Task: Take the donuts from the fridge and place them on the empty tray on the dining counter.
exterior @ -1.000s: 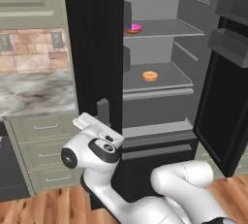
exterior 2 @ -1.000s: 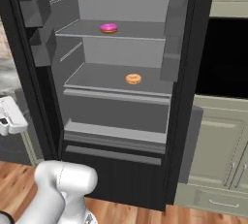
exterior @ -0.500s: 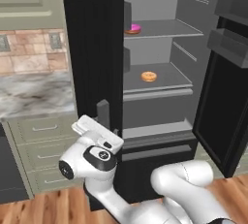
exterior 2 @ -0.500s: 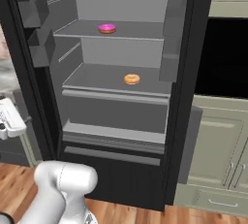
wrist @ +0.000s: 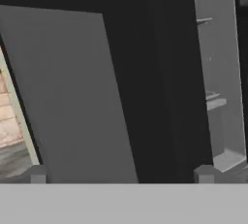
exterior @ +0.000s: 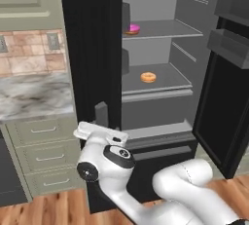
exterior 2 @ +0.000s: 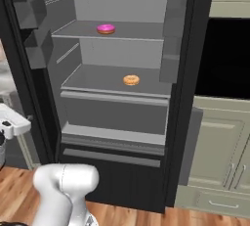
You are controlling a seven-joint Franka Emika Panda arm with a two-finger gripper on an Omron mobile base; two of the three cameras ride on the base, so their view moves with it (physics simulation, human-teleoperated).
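Ring donuts (exterior 2: 131, 79) on smooth grey shelves (exterior 2: 117, 79)

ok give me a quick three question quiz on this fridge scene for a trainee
1. True or false: the pink donut sits on a higher shelf than the orange-tan donut.
2. The fridge doors are: A) open B) shut.
3. Fill in: the gripper fingertips stand wide ____, holding nothing.

Key: 1 true; 2 A; 3 apart.
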